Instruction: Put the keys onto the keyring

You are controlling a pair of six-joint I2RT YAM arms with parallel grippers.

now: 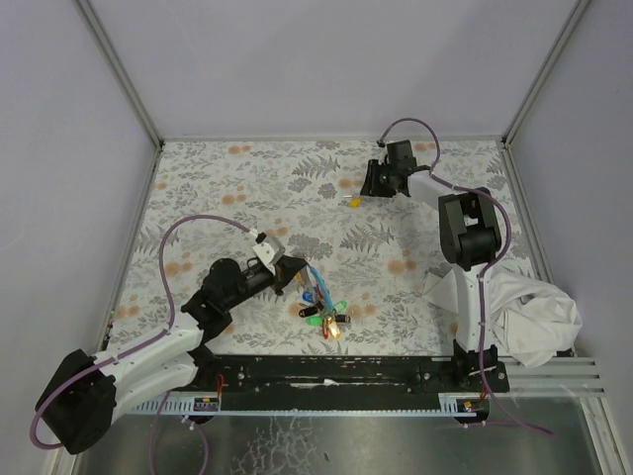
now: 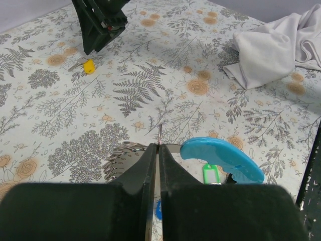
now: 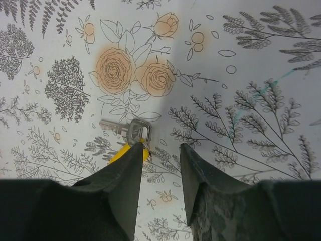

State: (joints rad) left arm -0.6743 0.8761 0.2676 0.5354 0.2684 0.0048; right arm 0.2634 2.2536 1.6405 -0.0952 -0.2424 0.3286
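The bunch of colour-headed keys [image 1: 321, 312] lies near the table's front, joined to a curved blue strap [image 2: 220, 156]. My left gripper [image 1: 294, 272] is shut on the thin wire of the keyring [image 2: 159, 133], which sticks up between its fingertips [image 2: 150, 155]. Metal key blades [image 2: 120, 156] fan out left of the jaws and a green tag [image 2: 210, 173] lies to their right. The loose yellow-headed key [image 1: 353, 201] lies flat at the back. My right gripper [image 3: 160, 148] is open just over it, and its left finger covers part of the yellow head [image 3: 122, 152]. The blade [image 3: 116, 127] points left.
A crumpled white cloth [image 1: 534, 312] lies at the right front beside the right arm's base, and also shows in the left wrist view [image 2: 271, 45]. Metal frame posts stand at the back corners. The floral tablecloth [image 1: 247, 188] covers the table.
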